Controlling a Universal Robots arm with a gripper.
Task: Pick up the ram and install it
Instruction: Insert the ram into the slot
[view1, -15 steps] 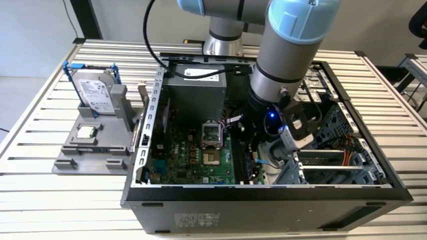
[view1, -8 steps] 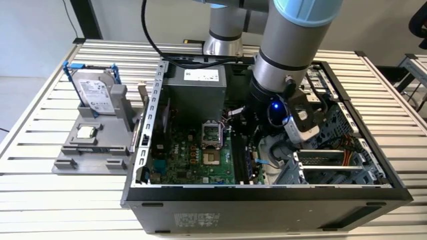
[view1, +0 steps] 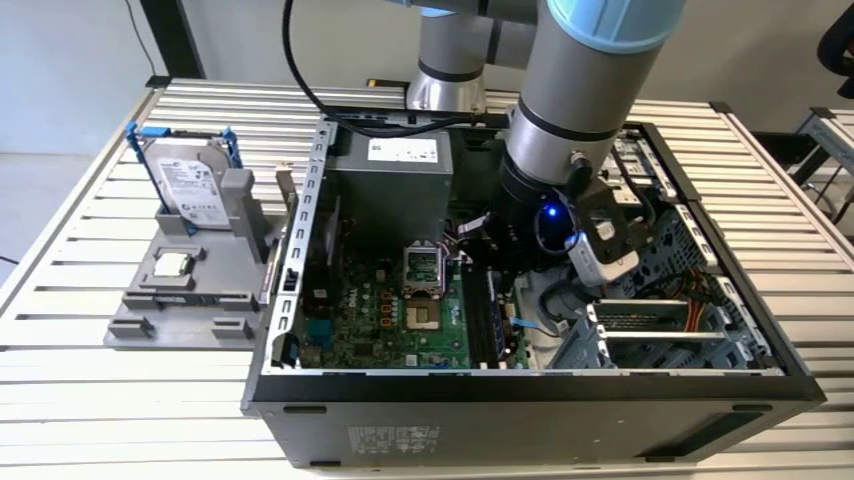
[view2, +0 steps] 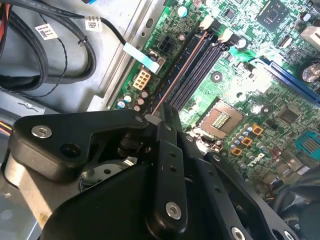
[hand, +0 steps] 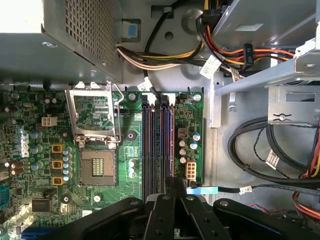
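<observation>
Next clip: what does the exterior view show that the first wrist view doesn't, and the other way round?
The exterior view adds the surroundings: the slatted table, the hard drive standing in a grey holder at the exterior view's left, the whole computer case, and the arm reaching down into it.
The first wrist view adds the close detail: the gripper over one end of the memory slots, with a white connector beside them.
Both share the green board and the processor socket.

Exterior view looks down on the open case (view1: 534, 385) from high; both wrist views face the motherboard (hand: 100, 165) closely.
</observation>
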